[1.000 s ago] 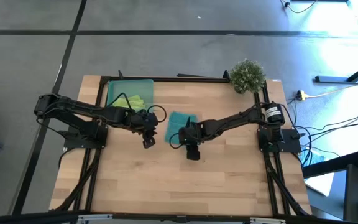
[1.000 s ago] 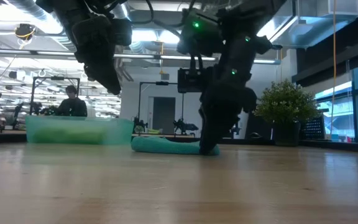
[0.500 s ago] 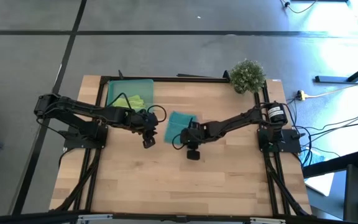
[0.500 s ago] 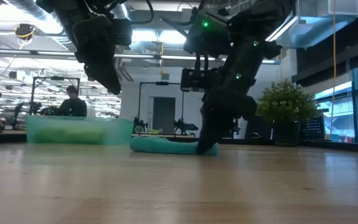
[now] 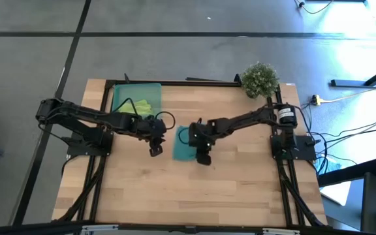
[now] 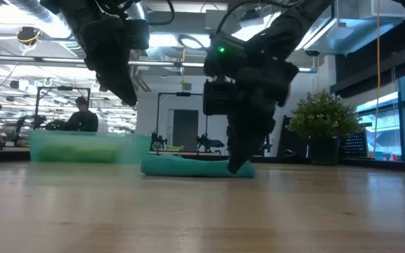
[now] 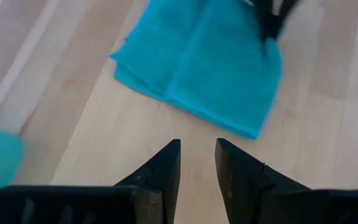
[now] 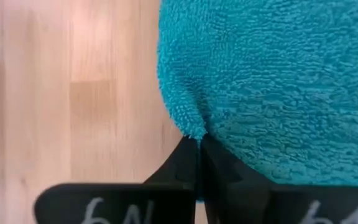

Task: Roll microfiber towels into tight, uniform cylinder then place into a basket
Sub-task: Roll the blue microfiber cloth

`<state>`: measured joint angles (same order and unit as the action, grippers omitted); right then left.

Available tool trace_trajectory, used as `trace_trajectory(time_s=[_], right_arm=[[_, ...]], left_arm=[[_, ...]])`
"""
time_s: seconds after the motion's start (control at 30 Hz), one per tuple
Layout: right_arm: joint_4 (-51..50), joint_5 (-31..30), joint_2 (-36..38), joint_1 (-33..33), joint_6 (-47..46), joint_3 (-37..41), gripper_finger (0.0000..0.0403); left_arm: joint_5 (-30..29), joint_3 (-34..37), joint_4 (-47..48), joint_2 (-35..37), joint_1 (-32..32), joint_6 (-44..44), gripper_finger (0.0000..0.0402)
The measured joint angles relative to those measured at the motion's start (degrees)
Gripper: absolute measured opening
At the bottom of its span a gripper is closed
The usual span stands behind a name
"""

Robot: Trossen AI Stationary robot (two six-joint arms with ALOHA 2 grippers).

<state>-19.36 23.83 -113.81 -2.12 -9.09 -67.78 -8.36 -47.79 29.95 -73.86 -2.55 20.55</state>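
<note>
You saw the bench (image 5: 240, 196) carrying both arms, one mounted at each side edge.

**Right gripper.** The right gripper (image 5: 203, 155) sat near the middle of the bench, tips down on the teal towel (image 5: 184, 145). In the right wrist view its fingers (image 8: 194, 163) were pressed together, with a pinch of the towel's edge (image 8: 191, 127) caught between the tips. In the low view the gripper (image 6: 239, 166) met the towel (image 6: 188, 167) at bench level, at the end of the towel nearer the right side edge.

**Teal towel.** It lay low and flat on the bench, left of the right gripper and well apart from the basket. The left wrist view showed it (image 7: 204, 68) folded, with a crease line running across it.

**Left gripper.** The left gripper (image 5: 155, 149) was beside the towel, on the side towards the left edge, and raised off the surface in the low view (image 6: 126, 91). Its fingers (image 7: 166, 165) stood a narrow gap apart, holding nothing.

**Basket.** The basket (image 5: 152, 88) sat at the far left corner of the bench. The green towel (image 5: 141, 106) lay inside it. In the low view the basket (image 6: 136, 147) appeared as a translucent wall behind the left arm.

**Other.** A plant (image 5: 260, 78) stood at the far right corner. A person (image 6: 81, 116) sat in the room beyond the bench.
</note>
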Motion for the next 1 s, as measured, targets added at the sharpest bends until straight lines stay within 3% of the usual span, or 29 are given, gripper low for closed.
trace_trajectory(time_s=[0.47,0.8,1.0], right_arm=[[1.0,7.8,0.2,-6.7,-7.2,-3.1,0.0004],[1.4,7.8,0.3,-6.7,-7.2,-3.2,0.0004],[1.4,7.7,0.4,-6.7,-7.2,-3.2,0.0004]], left_arm=[[0.3,0.1,-3.0,-2.3,-5.5,-10.4,0.0096],[-0.1,0.1,-7.7,-11.7,-5.7,-15.7,0.0096],[-0.1,0.1,-7.8,-12.8,-5.7,-16.0,0.0096]])
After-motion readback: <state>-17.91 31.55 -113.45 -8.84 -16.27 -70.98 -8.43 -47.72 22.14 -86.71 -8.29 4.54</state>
